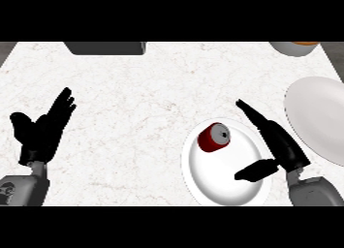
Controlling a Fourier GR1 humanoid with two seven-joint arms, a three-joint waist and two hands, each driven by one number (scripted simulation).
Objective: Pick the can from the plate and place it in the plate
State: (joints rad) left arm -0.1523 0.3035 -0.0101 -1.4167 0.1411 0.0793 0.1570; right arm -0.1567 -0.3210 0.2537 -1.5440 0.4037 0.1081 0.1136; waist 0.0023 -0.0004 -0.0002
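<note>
A red can [214, 137] with a grey top lies on the upper left part of a white plate [225, 186] near the counter's front. A second white plate [321, 118] sits at the right edge, partly cut off by the view. My right hand [278, 143] hovers over the near plate's right side, open, fingers straight and pointing up-left past the can, thumb out below; it does not touch the can. My left hand [42, 130] is open at the left, fingers up, resting.
A dark grey box [106, 47] stands at the counter's far edge. A grey bowl [296, 47] with something orange in it shows at the far right corner. The white marble counter [138, 111] spans the view.
</note>
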